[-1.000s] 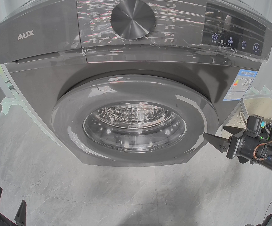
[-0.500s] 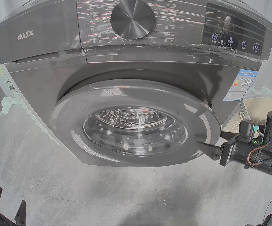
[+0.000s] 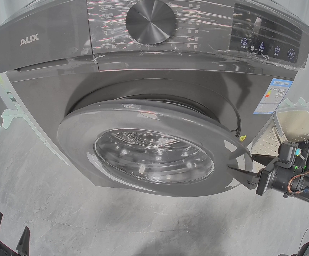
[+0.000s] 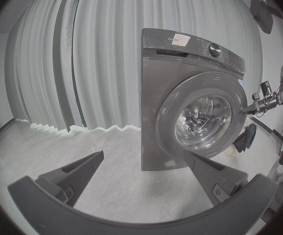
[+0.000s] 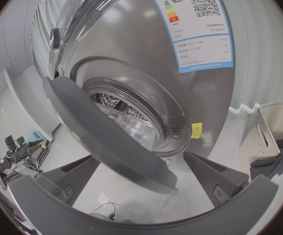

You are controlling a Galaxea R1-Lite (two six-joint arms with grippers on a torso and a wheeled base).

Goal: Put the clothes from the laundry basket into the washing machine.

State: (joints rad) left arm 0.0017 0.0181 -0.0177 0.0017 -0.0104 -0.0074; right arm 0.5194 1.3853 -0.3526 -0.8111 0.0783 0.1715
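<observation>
Right gripper point(image 3: 242, 165), right-centre: jaws spread wide, washing machine door point(image 3: 151, 118) rim between them, hooked to swing it outward. Clothes point(image 5: 272, 165) draped on laundry basket point(image 3: 268, 143), head view right edge. Left gripper point(image 3: 8, 233), lower left: jaws apart, empty.

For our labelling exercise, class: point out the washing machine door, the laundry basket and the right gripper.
washing machine door point(image 3: 78, 136), head view, on its grey outer rim.
laundry basket point(image 5: 252, 149), right wrist view, on its perforated side wall.
right gripper point(image 3: 240, 161), head view, midway between its fingertips.
</observation>
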